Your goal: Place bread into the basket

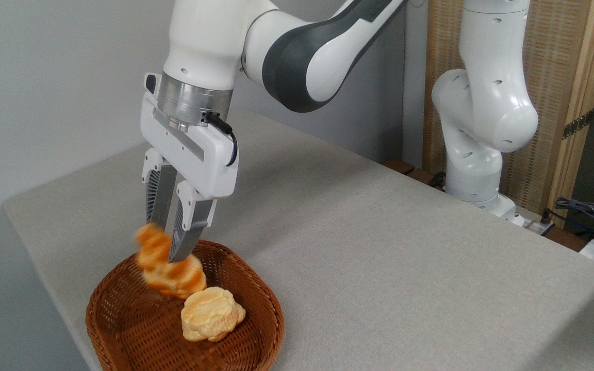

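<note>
Camera: bun (212, 313) beside bread (169, 268)

Place: a robot lab or test room.
Arm: a white arm (482, 103) bolted at the table's far edge.
Table: a grey cloth-covered table (379, 257) against bare grey walls (44, 77).
Cables: loose cables (591, 216) and plugs at the right.
Screen: a wood-framed woven panel (560, 77) behind the arm.
</note>
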Available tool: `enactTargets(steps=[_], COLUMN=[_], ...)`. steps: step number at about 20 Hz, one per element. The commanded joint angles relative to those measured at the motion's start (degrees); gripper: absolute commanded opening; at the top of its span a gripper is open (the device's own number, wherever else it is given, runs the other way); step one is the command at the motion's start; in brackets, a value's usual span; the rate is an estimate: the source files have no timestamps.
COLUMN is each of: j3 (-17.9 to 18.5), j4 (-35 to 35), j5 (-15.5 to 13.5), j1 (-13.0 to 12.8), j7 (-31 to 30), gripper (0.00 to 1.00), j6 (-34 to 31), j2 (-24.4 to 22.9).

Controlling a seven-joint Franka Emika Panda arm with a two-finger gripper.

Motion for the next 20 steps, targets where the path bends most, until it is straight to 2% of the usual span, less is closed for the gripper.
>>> enactTargets(steps=[1, 7, 10, 15, 18, 20], j3=[0.41, 0.59, 0.68, 2.52, 2.61, 2.61], j4=[0.79, 0.79, 0.79, 1.06, 2.02, 2.02], j5=[-1.04, -0.78, -0.6, -0.25, 5.62, 7.13], j1=[-0.2, -0.2, -0.2, -0.2, -0.2, -0.29], j7=[-0.73, -3.0, -4.15, -4.68, -4.6, -4.42], gripper=[1.0, 1.0, 1.0, 1.0, 1.0, 1.0], j6=[0.71, 0.62, -1.48, -13.43, -20.81, -22.93], j2=[0.76, 0.32, -0.56, -2.58, -3.46, -3.98])
